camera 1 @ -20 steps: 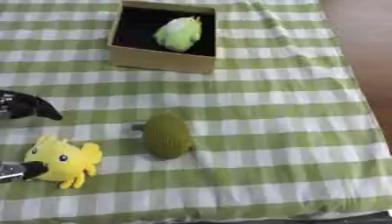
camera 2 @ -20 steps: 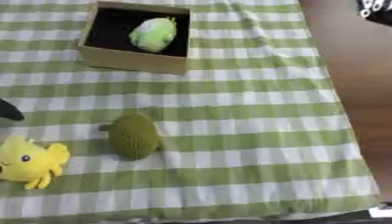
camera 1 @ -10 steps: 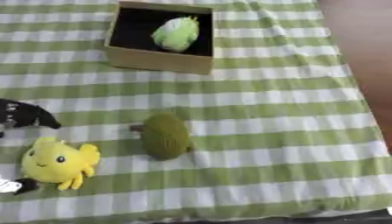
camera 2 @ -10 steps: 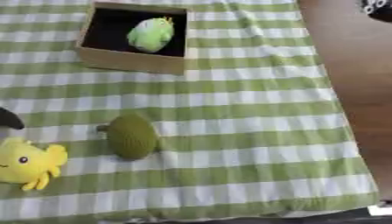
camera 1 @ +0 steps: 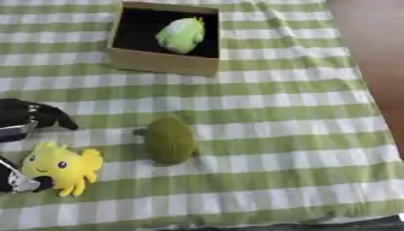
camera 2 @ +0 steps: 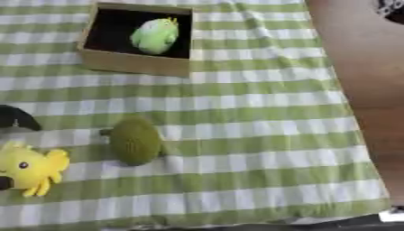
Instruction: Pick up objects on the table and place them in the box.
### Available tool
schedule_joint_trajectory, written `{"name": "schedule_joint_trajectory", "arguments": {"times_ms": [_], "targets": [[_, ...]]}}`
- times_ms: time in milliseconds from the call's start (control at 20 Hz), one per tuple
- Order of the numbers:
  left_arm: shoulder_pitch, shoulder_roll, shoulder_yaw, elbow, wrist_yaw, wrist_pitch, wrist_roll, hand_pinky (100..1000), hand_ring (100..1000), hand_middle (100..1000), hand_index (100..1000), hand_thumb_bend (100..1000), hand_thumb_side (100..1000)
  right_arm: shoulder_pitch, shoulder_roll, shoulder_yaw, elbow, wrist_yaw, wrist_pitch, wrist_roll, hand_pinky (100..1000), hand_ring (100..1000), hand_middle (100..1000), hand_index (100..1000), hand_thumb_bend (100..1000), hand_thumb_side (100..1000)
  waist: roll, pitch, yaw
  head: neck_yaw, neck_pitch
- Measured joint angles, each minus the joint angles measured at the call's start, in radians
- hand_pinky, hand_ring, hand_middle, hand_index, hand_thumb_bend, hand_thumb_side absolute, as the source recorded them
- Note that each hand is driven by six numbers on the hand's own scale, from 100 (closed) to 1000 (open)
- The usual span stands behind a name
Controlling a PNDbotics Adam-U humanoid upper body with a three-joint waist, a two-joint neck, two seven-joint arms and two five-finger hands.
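A cardboard box (camera 1: pixel 162 64) stands at the far side of the table with a light green plush toy (camera 1: pixel 181 35) inside it. An olive green knitted toy (camera 1: pixel 168 140) lies in the middle of the cloth. At the lower left lies a yellow plush toy (camera 1: pixel 60 166). My left hand (camera 1: pixel 30 115) comes in from the left edge. Its black fingers spread above the yellow toy and its thumb (camera 1: pixel 22 183) is at the toy's lower left side, open around it. A dark bit at the top right corner (camera 2: pixel 391 8) may be my right hand.
A green and white checked cloth (camera 1: pixel 268 113) covers the table. The table's right edge (camera 2: pixel 351 113) meets a brown floor, and its front edge runs along the bottom of both views.
My left hand's fingers have sunk slightly toward the yellow toy and its thumb has shifted a little beside it. The toys and the box lie where they were.
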Motion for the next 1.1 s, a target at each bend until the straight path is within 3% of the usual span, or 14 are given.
{"name": "schedule_joint_trajectory", "arguments": {"times_ms": [150, 500, 700, 950, 1100], "targets": [[0.000, 0.006, 0.001, 0.006, -0.007, -0.004, -0.008, 956, 941, 867, 941, 567, 249, 0.005, 0.000, 0.000, 0.000, 0.000, 0.004, 0.005, 951, 898, 682, 894, 100, 100, 0.000, 0.000, 0.001, 0.000, 0.000], [-0.005, 0.016, -0.019, 0.046, -0.057, -0.019, -0.015, 942, 933, 849, 923, 519, 302, 0.013, 0.017, -0.003, 0.000, -0.002, 0.022, 0.026, 957, 899, 680, 897, 100, 100, 0.006, 0.000, 0.000, 0.001, 0.000], [-0.017, 0.000, -0.043, 0.075, -0.061, -0.024, -0.026, 901, 906, 810, 884, 449, 303, 0.016, 0.023, -0.008, 0.000, -0.006, 0.029, 0.032, 960, 899, 680, 899, 100, 100, 0.006, 0.000, -0.004, 0.004, -0.001], [-0.027, -0.017, -0.048, 0.092, -0.050, 0.005, 0.001, 762, 766, 657, 752, 251, 132, 0.017, 0.027, -0.012, 0.000, -0.011, 0.035, 0.038, 962, 899, 679, 900, 100, 100, 0.006, 0.000, -0.004, 0.004, -0.001], [-0.028, -0.019, -0.046, 0.083, -0.032, 0.030, 0.026, 708, 731, 633, 729, 144, 149, 0.018, 0.033, -0.013, 0.000, -0.014, 0.040, 0.041, 963, 899, 678, 900, 100, 100, 0.006, 0.000, -0.004, 0.004, -0.001]]}}
